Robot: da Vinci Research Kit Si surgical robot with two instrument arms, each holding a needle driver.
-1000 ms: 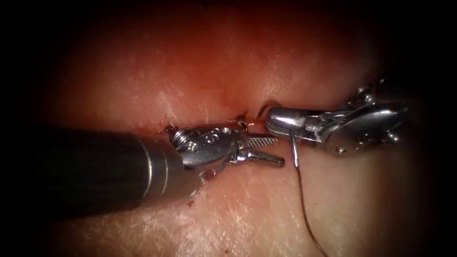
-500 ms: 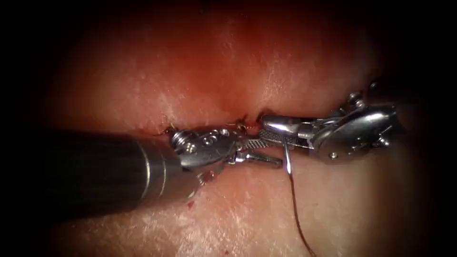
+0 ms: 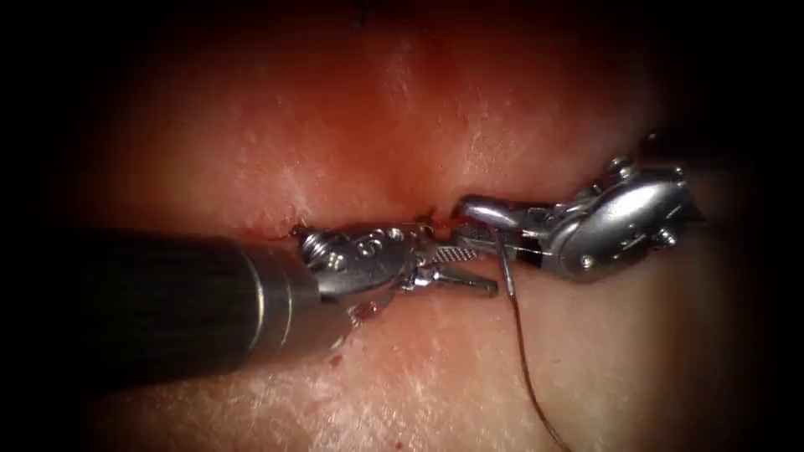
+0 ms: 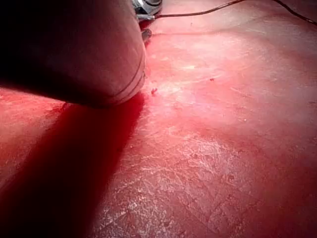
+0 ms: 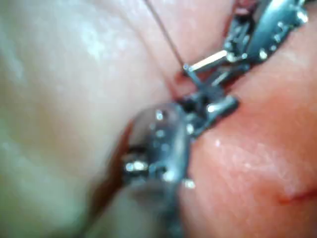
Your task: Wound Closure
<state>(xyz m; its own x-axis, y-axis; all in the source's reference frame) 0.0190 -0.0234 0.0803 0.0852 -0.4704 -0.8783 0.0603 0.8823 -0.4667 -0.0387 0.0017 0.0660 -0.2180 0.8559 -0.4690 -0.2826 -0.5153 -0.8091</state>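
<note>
1. Steel needle (image 3: 505, 266) sits clamped in the right tool (image 3: 479, 226) near its thread end, free of the tissue (image 3: 402, 117), swaged end pointing toward the near side.
2. Thread (image 3: 536, 377) trails off that end, down over the near tissue.
3. Left tool (image 3: 469, 269) comes in from the left, jaws apart, gripping nothing, tips just beside the needle.
4. Both tools meet right over the cut (image 3: 280, 224), with red fluid (image 3: 335, 358) spotted close by.
</note>
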